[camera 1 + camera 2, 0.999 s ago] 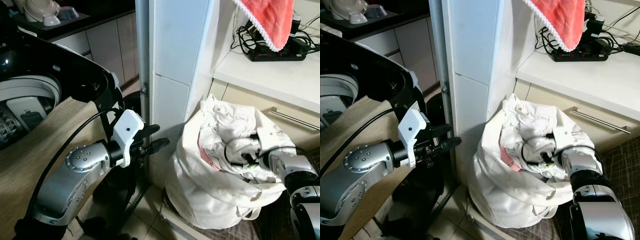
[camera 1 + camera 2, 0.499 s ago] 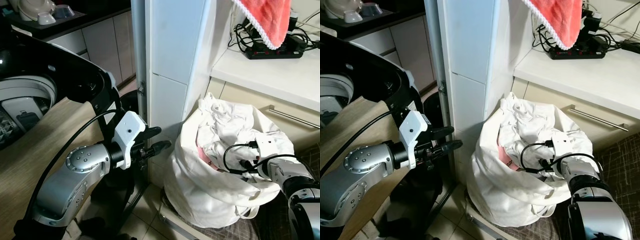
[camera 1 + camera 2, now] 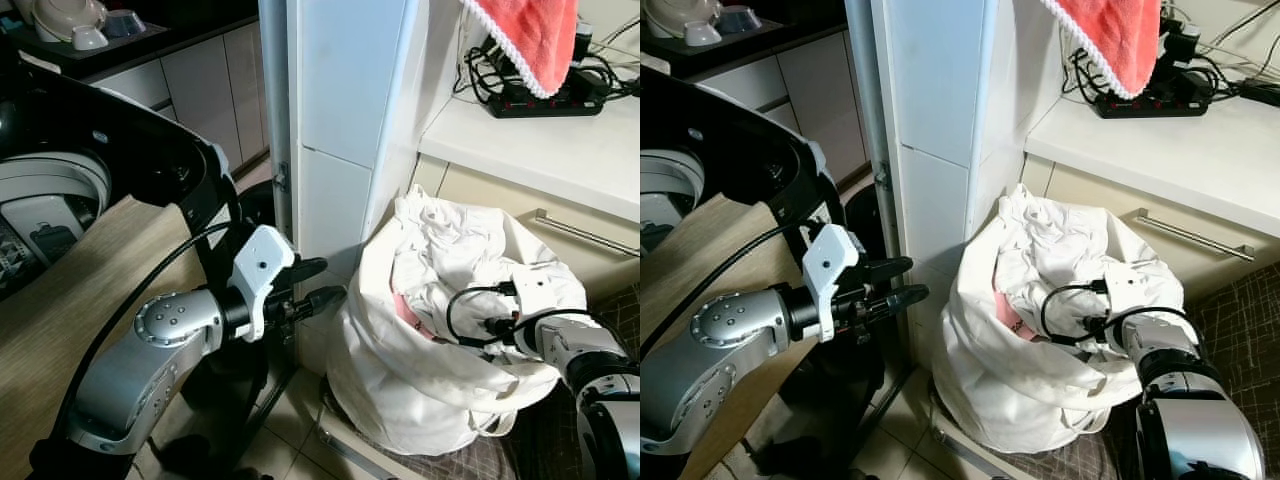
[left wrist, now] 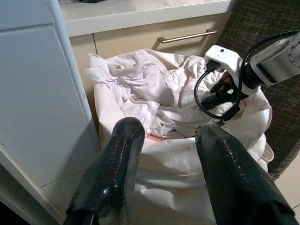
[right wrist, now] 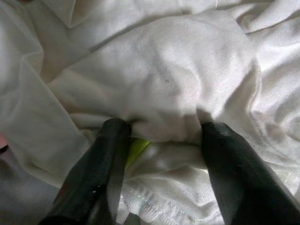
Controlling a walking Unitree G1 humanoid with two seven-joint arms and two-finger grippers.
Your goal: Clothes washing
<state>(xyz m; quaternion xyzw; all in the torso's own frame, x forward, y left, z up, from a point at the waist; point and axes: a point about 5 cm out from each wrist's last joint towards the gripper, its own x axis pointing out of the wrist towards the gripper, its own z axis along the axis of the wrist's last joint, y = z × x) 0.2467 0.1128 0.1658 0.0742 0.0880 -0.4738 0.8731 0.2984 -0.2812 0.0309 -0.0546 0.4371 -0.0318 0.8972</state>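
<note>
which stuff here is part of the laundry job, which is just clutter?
Job:
- white laundry bag
- white clothes heaped in it
- washing machine, lid up
- right claw, open, fingers pushed into the clothes
- left claw, open, short of the bag

Clutter:
- pink towel
- power strip with cables on the counter
- bowls

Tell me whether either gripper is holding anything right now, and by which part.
The left gripper is open and holds nothing. The right gripper is in the laundry bag, its fingers open astride a fold of white cloth; no closed hold.
</note>
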